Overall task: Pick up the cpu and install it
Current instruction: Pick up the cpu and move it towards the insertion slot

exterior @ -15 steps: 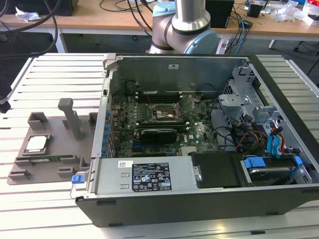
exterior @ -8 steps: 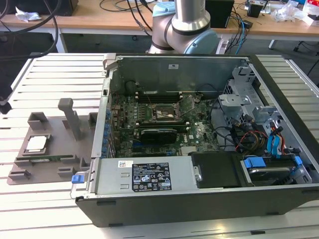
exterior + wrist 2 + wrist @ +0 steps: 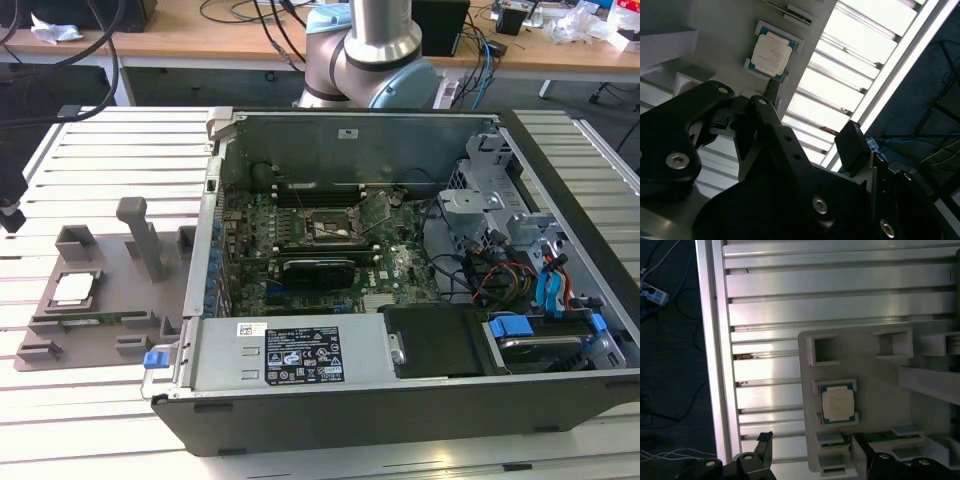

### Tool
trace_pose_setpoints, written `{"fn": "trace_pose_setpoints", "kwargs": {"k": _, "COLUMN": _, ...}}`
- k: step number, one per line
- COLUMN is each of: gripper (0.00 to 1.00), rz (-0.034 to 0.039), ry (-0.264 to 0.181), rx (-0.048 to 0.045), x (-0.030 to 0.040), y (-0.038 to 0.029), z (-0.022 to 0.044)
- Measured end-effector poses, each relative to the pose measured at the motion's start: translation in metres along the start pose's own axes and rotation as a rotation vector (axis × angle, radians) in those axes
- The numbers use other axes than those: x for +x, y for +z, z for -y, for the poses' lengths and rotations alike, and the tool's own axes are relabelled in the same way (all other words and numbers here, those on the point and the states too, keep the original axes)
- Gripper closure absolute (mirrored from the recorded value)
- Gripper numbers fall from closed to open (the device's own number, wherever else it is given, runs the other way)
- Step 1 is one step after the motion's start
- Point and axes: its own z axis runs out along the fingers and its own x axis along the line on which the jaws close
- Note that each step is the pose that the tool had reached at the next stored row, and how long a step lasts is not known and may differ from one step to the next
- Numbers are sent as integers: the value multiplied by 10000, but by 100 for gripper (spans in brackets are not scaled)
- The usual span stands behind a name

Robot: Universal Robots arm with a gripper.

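Note:
The cpu [image 3: 75, 288] is a small square chip with a pale metal top. It lies flat in its pocket on the grey tray [image 3: 60, 345], at the exterior view's left, outside the computer case. Both wrist views look down on the cpu [image 3: 838, 405] [image 3: 771, 54] from above. My gripper [image 3: 811, 447] [image 3: 812, 110] hovers above the tray, off to one side of the chip and not touching it. It is open, its black fingers [image 3: 765, 444] set wide apart with nothing between them. The black socket [image 3: 335, 225] sits on the motherboard inside the case, its metal frame raised.
The open computer case [image 3: 400, 400] takes up the middle and right of the slatted metal table [image 3: 100, 150], with cables and drive bays at its right. A green memory stick [image 3: 880, 437] lies in the tray beside the chip. Grey posts [image 3: 140, 235] stand up from the tray.

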Motion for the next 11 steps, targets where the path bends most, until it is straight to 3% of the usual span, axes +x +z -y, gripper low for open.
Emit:
{"fn": "trace_pose_setpoints", "kwargs": {"k": 3, "gripper": 28, "rz": 4, "ry": -104, "rx": -4, "x": 1, "y": 23, "z": -2}}
{"fn": "trace_pose_setpoints", "kwargs": {"k": 4, "gripper": 28, "rz": 21, "ry": -368, "rx": -73, "x": 2, "y": 29, "z": -3}}
{"fn": "trace_pose_setpoints", "kwargs": {"k": 5, "gripper": 28, "rz": 33, "ry": -654, "rx": -247, "x": 1, "y": 32, "z": -3}}
{"fn": "trace_pose_setpoints", "kwargs": {"k": 6, "gripper": 28, "rz": 37, "ry": -760, "rx": -345, "x": 1, "y": 34, "z": -3}}
{"fn": "trace_pose_setpoints", "kwargs": {"k": 11, "gripper": 28, "rz": 49, "ry": -992, "rx": -355, "x": -55, "y": 66, "z": -6}}
